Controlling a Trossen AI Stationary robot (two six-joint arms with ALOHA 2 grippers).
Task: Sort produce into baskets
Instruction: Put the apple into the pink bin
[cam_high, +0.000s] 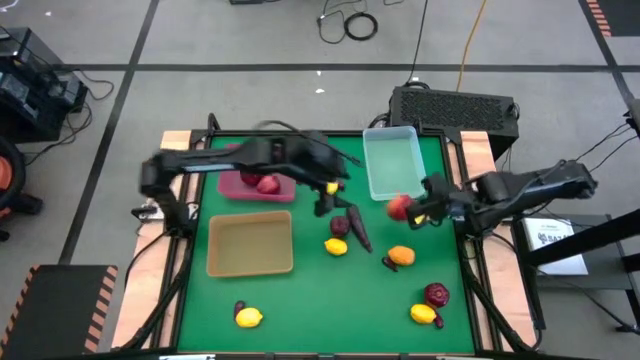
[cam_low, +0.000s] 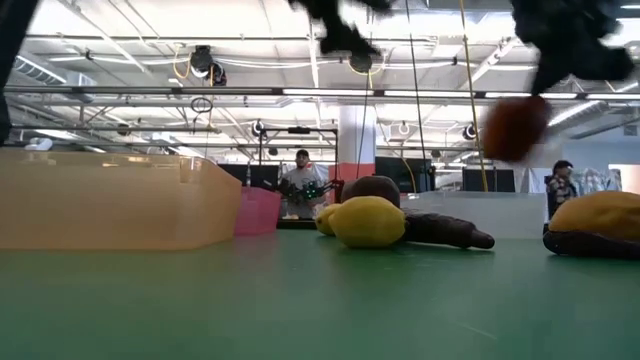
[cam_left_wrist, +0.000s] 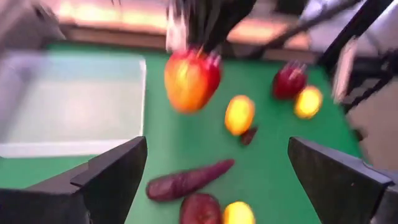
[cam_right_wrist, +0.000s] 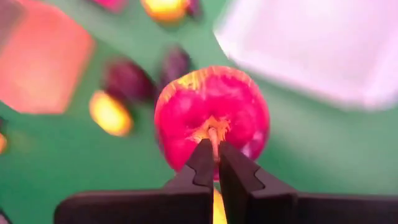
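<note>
From above, a round red-and-yellow apple-like fruit (cam_high: 399, 207) hangs near the table's right edge beside the clear plastic bin (cam_high: 392, 163) — the right gripper (cam_high: 411, 210), arm outstretched, pinching it; the wrist view shows fingers (cam_right_wrist: 202, 167) clamped on its stem (cam_right_wrist: 214, 134).

The table (cam_high: 300, 300) wears a matt green cloth-like cover. The clear bin (cam_high: 392, 165) looks like thin see-through plastic, the tan tray (cam_low: 110, 200) a cloudy, smooth plastic. The red apple (cam_right_wrist: 211, 118) has a glossy skin, the lemon (cam_low: 368, 222) a duller one. The gripper fingers (cam_left_wrist: 112, 180) are matt black.
</note>
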